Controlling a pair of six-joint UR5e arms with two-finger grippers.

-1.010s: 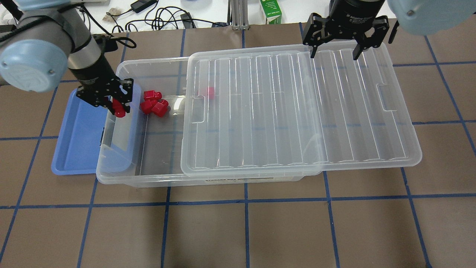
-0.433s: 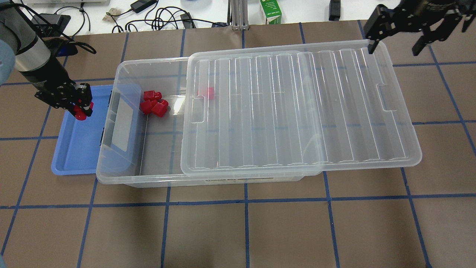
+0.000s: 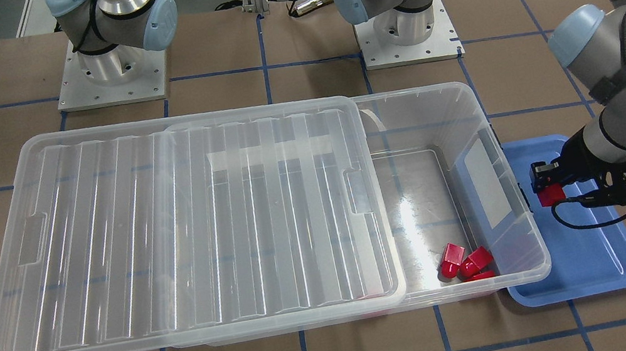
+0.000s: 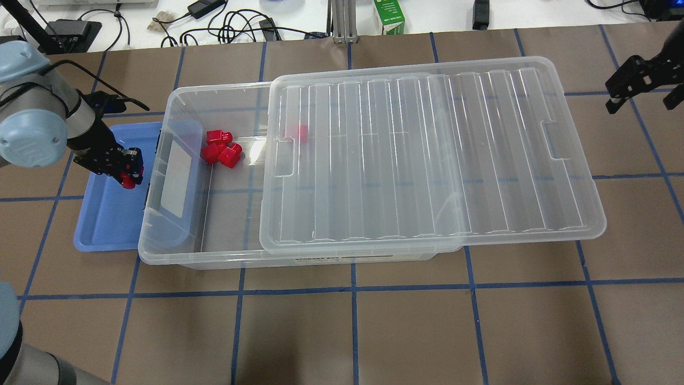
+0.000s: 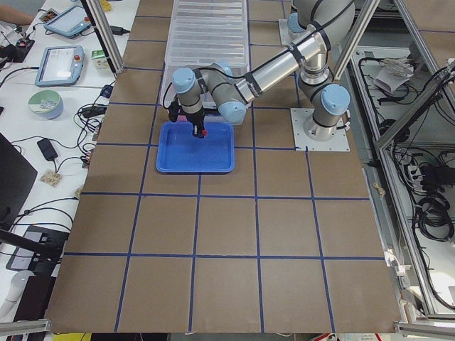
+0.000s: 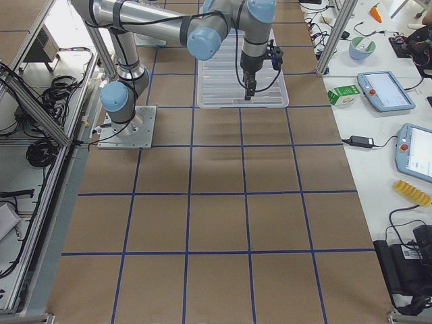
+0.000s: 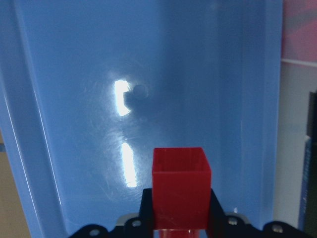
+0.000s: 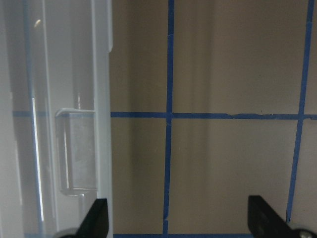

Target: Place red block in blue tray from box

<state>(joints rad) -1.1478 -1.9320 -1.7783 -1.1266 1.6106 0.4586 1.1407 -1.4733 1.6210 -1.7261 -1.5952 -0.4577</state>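
The left hand (image 4: 127, 172) is clamped on the red block (image 4: 128, 182), its two dark fingers (image 7: 146, 210) pressing the block's sides, so that the block juts out past the fingertips. In the left wrist view the block's square red end sits low in the middle, with the glossy floor of the blue tray (image 7: 74, 99) spread out behind it. The hand and block hang over the tray's inner area, in the half farther from the robot and close to the tray's long side that lies beside the box (image 4: 224, 251). The block does not touch the tray floor. The tray rests flat on the brown gridded surface (image 4: 352, 331), at the box's left end, with its near long edge tucked partly under the box's rim. The box's ribbed clear lid (image 4: 427, 160) lies shifted toward the robot's right, leaving the left end of the box uncovered. In that uncovered end a small cluster of other red pieces (image 4: 220, 147) lies on the box floor against the far wall, and one more red piece (image 4: 302, 132) shows through the lid's edge. The right hand (image 8: 182, 218) hangs beyond the lid's right end, over bare surface, its fingers spread wide apart with nothing between them.
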